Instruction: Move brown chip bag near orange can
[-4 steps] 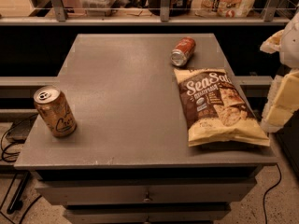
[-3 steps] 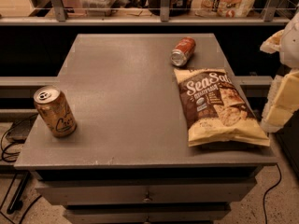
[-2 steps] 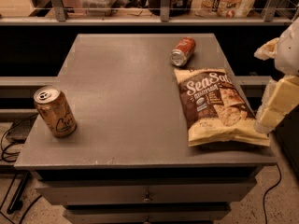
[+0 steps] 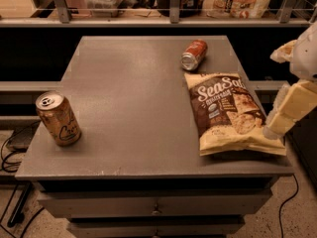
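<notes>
In your one camera view, the brown chip bag (image 4: 225, 113) lies flat at the right edge of the table (image 4: 133, 108), just in front of a red can (image 4: 193, 54) lying on its side. The orange can (image 4: 58, 118) stands upright, well apart at the front left. Your gripper (image 4: 275, 128) is at the bag's lower right corner. It is open and holds nothing.

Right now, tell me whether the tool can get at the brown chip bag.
Probably yes. The tool hangs at the right edge of the table, beside the near right corner of the brown chip bag, nothing between them. The red can lies clear, beyond the far end.
</notes>
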Action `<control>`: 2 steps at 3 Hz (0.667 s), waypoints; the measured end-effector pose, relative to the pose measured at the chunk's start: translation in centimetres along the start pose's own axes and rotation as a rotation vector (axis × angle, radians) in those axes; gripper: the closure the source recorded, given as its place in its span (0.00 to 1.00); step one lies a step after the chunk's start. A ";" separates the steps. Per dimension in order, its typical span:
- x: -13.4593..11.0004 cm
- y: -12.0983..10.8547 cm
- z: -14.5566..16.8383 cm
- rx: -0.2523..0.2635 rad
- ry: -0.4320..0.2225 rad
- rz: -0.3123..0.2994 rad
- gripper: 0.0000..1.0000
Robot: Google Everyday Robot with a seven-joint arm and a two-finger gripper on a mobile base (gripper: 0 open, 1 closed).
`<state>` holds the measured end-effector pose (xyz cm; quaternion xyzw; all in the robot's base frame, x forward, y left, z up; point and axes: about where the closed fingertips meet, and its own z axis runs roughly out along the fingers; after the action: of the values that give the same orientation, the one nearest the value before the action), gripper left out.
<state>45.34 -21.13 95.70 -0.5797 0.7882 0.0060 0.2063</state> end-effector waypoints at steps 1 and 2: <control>0.0 0.0 0.0 0.000 0.000 0.000 0.00; 0.3 -0.1 1.1 -0.009 -0.017 0.042 0.00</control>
<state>45.75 -21.20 94.61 -0.5639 0.7984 0.0187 0.2103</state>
